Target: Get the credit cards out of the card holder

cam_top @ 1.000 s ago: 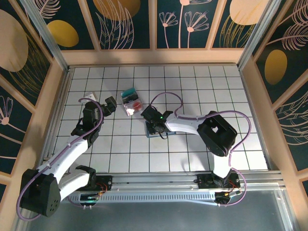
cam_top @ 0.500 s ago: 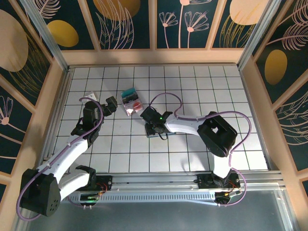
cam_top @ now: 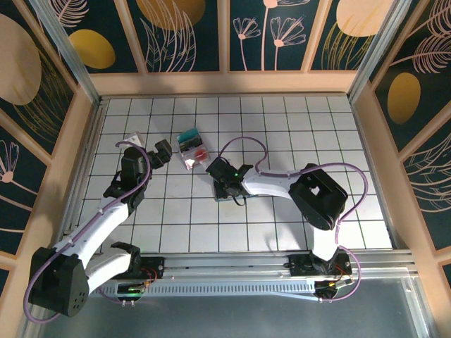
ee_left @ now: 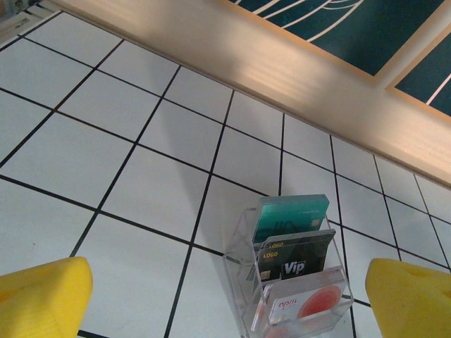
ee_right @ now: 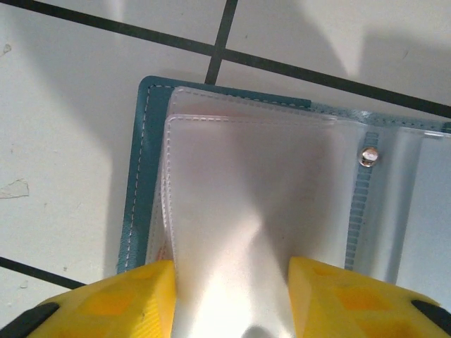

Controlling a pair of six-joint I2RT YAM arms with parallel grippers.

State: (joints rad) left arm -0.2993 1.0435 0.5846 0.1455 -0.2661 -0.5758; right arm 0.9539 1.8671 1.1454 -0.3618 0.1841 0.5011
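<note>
Left gripper [ee_left: 227,297] gaping wide, empty, facing clear plastic stand [ee_left: 242,262] holding teal, black, red-pink plastic credit cards [ee_left: 296,253]. Right gripper [ee_right: 232,296] half-spread over clear pocket of dark teal bifold card holder [ee_right: 143,176]; grip unclear.

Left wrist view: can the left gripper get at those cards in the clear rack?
Probably yes: the left gripper is open, and the clear rack with the credit cards stands straight ahead of it, only bare tiles between.

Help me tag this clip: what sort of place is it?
Likely a robot test cell: a white gridded table boxed in by patterned wall panels, with left arm and right arm bolted along a metal rail.
</note>
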